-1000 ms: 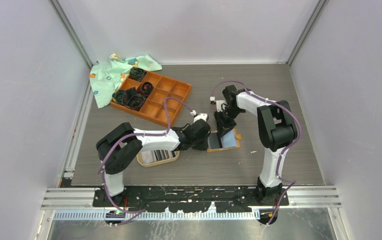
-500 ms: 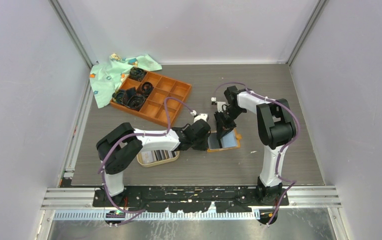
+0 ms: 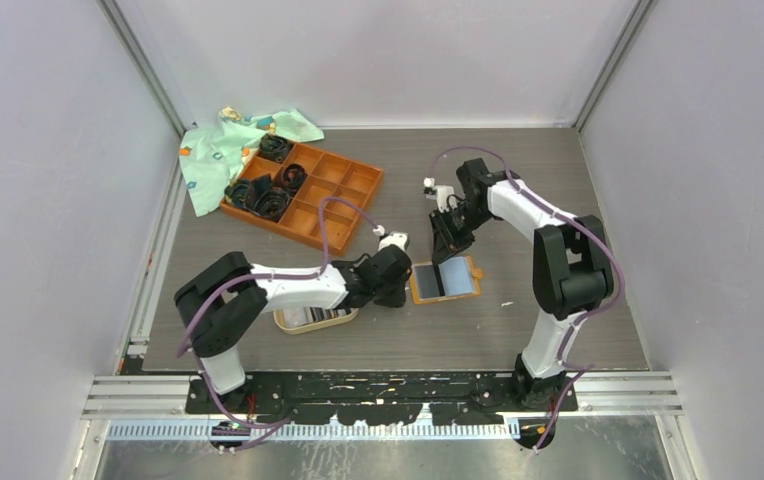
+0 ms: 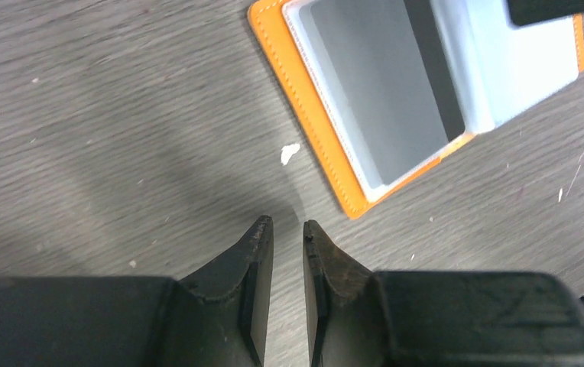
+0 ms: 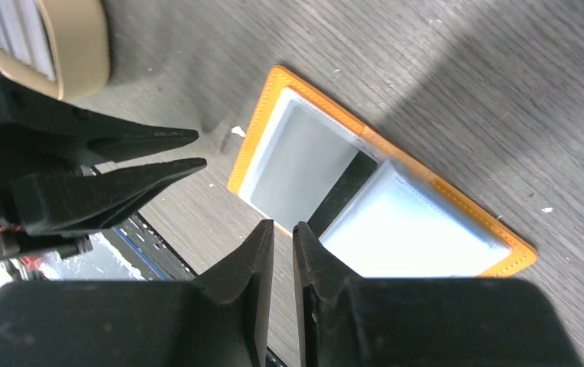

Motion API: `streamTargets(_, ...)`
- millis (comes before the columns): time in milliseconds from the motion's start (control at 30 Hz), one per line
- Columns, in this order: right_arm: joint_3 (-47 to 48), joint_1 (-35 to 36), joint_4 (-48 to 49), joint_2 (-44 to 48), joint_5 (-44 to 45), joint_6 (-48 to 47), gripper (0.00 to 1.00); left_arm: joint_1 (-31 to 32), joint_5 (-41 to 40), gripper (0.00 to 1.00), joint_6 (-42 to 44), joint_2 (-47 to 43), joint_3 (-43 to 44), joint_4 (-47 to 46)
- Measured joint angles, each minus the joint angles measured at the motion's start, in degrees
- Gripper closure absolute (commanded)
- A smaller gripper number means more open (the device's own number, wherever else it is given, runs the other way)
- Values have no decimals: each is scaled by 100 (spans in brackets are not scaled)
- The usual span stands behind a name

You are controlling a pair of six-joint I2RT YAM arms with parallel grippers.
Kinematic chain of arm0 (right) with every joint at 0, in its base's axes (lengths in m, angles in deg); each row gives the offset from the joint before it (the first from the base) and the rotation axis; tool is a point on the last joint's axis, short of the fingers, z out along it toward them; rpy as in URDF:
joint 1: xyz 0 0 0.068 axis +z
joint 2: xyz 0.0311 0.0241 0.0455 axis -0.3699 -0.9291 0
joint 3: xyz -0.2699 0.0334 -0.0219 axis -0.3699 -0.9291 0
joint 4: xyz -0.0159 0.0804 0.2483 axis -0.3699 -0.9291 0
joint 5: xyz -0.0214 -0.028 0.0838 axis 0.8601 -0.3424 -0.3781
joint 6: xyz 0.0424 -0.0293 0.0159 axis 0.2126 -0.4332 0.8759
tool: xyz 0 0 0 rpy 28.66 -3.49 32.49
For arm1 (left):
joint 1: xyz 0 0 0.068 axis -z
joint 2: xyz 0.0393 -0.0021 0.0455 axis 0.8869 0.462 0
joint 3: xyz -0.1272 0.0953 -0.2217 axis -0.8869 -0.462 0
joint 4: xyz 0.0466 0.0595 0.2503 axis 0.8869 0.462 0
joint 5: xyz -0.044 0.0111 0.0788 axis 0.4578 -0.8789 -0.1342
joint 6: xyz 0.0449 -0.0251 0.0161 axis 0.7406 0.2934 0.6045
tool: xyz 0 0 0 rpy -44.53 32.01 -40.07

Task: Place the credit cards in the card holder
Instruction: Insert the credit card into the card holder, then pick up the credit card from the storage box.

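The card holder (image 3: pixel 445 280) lies spread flat on the surface (image 3: pixel 558 200), pockets up for loading. My left fingers (image 4: pixel 252 264) and right fingers (image 5: pixel 252 260) hover beside it, narrowly parted, grasping nothing. The credit cards (image 3: pixel 318 314) sit in the dish (image 3: pixel 283 325).

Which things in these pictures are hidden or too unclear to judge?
- Cards in the dish: their count is unknown. In the top view the left arm covers part of them; in the right wrist view the picture edge cuts them off.
- Dark strip inside the holder: card or shadow, neither wrist view settles it.
- Black things in the tray: too small in the top view.
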Motion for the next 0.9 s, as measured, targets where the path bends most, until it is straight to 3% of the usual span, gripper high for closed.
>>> streamTargets(233, -107, -2, 28, 769, -136, -295, 76, 72, 24, 76, 450, -986, -581, -103)
streamTargets(333, -203, -2, 118, 1342, -101, -448, 68, 138, 50, 74, 776, -1659, -787, -160)
streamTargets(400, -299, -2, 245, 1838, -26, -533, 55, 153, 37, 71, 1012, -2131, -876, -164)
streamTargets(533, -581, -2, 649, 2909, 96, -640, 2, 170, -101, 52, 1469, -3062, -1001, -83)
streamTargets(667, -824, -2, 1196, 3683, -181, -566, 1, 162, -437, 35, 1766, -3939, -1222, 138)
streamTargets(900, -1130, 168, 2109, 3307, -1495, 173, 1, -57, -966, 32, 1912, -5034, -1965, 518)
